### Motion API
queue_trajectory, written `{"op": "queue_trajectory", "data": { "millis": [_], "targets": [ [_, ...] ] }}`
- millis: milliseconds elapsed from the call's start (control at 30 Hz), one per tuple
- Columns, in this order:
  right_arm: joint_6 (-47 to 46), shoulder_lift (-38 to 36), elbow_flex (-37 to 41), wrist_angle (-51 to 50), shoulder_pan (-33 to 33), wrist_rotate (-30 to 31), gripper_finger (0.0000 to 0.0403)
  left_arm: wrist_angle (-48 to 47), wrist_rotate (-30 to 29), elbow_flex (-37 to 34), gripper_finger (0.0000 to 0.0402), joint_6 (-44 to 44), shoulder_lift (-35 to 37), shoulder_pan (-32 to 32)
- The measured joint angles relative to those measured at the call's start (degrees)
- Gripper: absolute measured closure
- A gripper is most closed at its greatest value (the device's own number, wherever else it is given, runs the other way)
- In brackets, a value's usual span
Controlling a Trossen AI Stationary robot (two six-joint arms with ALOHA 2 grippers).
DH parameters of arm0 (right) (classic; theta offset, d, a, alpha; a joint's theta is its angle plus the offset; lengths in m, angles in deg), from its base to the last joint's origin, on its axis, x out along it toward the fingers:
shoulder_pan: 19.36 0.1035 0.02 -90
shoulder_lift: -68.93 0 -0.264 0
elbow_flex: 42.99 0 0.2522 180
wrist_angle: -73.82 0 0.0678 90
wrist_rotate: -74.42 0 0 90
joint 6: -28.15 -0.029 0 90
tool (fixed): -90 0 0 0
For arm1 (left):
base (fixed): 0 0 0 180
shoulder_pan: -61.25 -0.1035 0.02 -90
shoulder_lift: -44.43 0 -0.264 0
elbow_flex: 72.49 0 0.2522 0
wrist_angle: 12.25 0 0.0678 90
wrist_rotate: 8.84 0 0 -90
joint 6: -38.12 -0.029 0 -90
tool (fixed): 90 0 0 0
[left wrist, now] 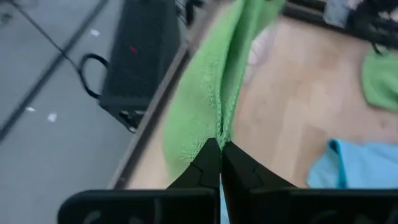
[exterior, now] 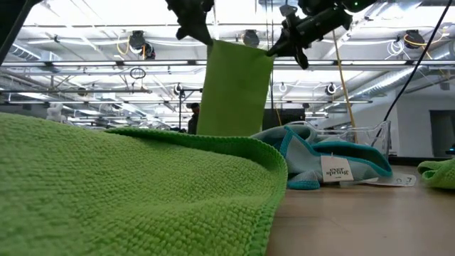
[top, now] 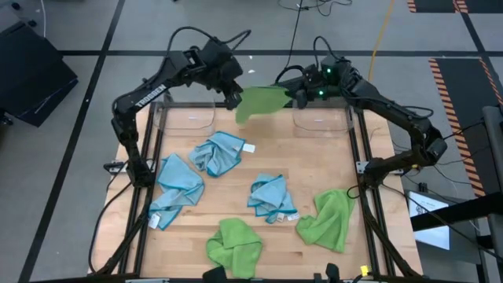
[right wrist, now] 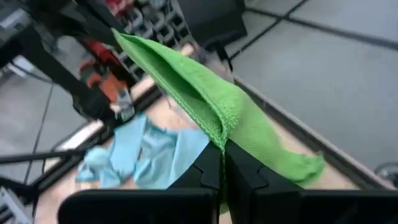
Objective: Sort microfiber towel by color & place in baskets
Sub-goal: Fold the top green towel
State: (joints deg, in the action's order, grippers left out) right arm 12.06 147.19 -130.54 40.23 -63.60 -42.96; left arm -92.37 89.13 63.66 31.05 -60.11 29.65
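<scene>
**Two grippers hold one green towel up in the air**

We see two clear baskets at the far edge of the table. The left basket (top: pixel 187 118) sits near the left arm, and the right basket (top: pixel 321 119) sits near the right arm. We cannot see any towel inside them. In the low view only one clear basket (exterior: pixel 370 139) shows, behind the blue towels.

The left gripper (top: pixel 233 101) is shut tight on one top corner of a green towel (top: pixel 259 102). In its wrist view we see the two dark fingers (left wrist: pixel 208 163) pinched together on the towel's edge (left wrist: pixel 208 99). The right gripper (top: pixel 299 96) is shut tight on the other top corner. Its fingers (right wrist: pixel 211 165) pinch the folded edge (right wrist: pixel 205 102) too.

The held green towel hangs between the two grippers, high above the table. It is over the gap between the two baskets, at the far side. In the low view it hangs down flat like a little flag (exterior: pixel 234 89).

Five more towels lie on the wooden table (top: pixel 330 157). Three are blue: one in the middle (top: pixel 220 152), one at the left (top: pixel 174 187), and one nearer the back (top: pixel 271 196). Two are green: one at the front (top: pixel 234 245) and one at the right (top: pixel 330 220). They all lie well apart from the grippers.
</scene>
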Motion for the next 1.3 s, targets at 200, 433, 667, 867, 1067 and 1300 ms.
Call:
{"op": "queue_trajectory", "data": {
  "millis": [200, 433, 667, 867, 1067, 1300],
  "targets": [
    [0.91, -0.07, 2.34, -2.97, 1.24, 0.07, 0.0403, -6.74, 1.20, -0.62, 0.0401, -0.83, -4.83, 3.31],
    [-1.39, -0.24, 6.58, -4.27, 1.54, -4.15, 0.0403, -7.66, 2.30, -3.13, 0.0401, 0.06, -6.53, 5.77],
    [-4.23, -1.98, 9.52, -6.48, 3.36, -10.10, 0.0402, -11.90, 9.32, -3.94, 0.0401, 1.66, -6.53, 7.42],
    [-4.29, -3.06, 12.92, -9.95, 6.24, -13.44, 0.0403, -10.90, 10.03, -5.95, 0.0401, 1.38, -6.48, 11.11],
    [-5.71, -4.40, 17.75, -10.11, 10.93, -14.37, 0.0402, -9.36, 11.30, -13.57, 0.0401, 3.24, -6.53, 14.99],
    [-7.03, -5.75, 20.69, -10.24, 15.97, -14.77, 0.0403, -7.48, 12.94, -16.78, 0.0401, 4.70, -6.35, 18.37]
  ]
}}
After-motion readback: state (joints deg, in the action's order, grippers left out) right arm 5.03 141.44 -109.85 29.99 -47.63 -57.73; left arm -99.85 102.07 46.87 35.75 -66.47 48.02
